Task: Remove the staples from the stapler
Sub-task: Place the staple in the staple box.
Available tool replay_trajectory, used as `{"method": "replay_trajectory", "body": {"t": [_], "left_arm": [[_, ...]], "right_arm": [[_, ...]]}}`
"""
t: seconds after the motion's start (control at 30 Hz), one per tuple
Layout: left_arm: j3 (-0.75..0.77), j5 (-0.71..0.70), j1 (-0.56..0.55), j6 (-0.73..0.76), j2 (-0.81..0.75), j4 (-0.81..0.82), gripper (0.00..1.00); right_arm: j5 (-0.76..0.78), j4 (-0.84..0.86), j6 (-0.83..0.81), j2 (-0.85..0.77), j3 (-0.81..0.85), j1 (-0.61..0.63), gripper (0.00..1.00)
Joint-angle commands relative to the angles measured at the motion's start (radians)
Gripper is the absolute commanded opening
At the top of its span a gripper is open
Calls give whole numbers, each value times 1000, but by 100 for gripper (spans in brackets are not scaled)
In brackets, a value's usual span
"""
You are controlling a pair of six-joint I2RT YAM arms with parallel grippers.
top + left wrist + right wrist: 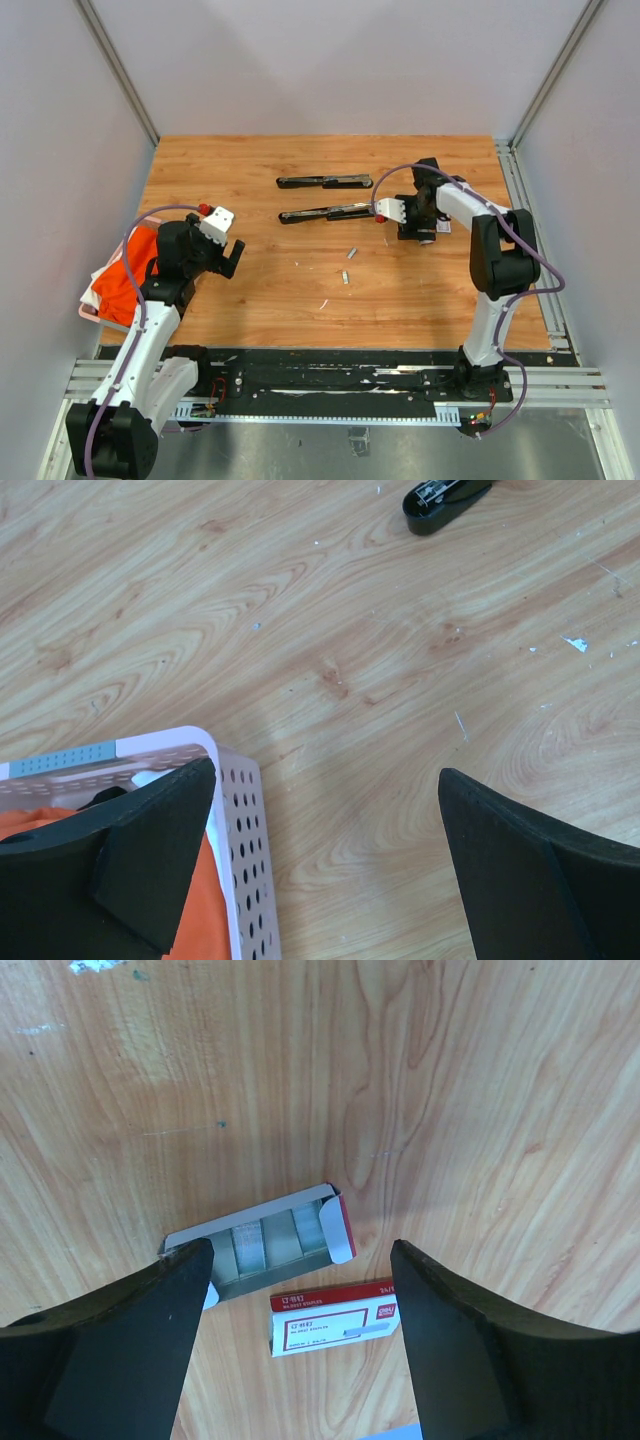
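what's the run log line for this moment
left tool open by basket | right tool open above open staple box | loose staples on table

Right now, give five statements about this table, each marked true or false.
1. Two long black staplers lie apart on the wooden table. True.
2. The right gripper is shut on the white-and-red cardboard box. False: it hangs open above that box, holding nothing.
3. The pink perforated plastic basket holds orange cloth. True.
4. The left gripper grips a stapler. False: it is open and empty.
5. Short silvery staple strips lie loose on the table. True.
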Motion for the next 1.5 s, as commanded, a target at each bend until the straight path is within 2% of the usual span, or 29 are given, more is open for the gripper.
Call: {"method": "replay_trajectory", "body": {"t": [0.0, 1.07, 1.2, 1.33, 1.47], "left_arm": [[-9, 5, 6, 12, 6, 30, 98], [-10, 8, 6, 15, 6, 27, 98], [-9, 9, 6, 15, 9, 27, 98], [-8, 9, 6, 15, 7, 27, 98], [-9, 10, 6, 16, 7, 27, 98]], "right_arm": [[10, -35, -7, 21, 25, 12, 74], [72, -26, -33, 98, 112, 11, 73], [63, -58, -50, 102, 134, 11, 72], [39, -117, -58, 121, 186, 11, 66], [30, -178, -86, 137, 228, 10, 68]]}}
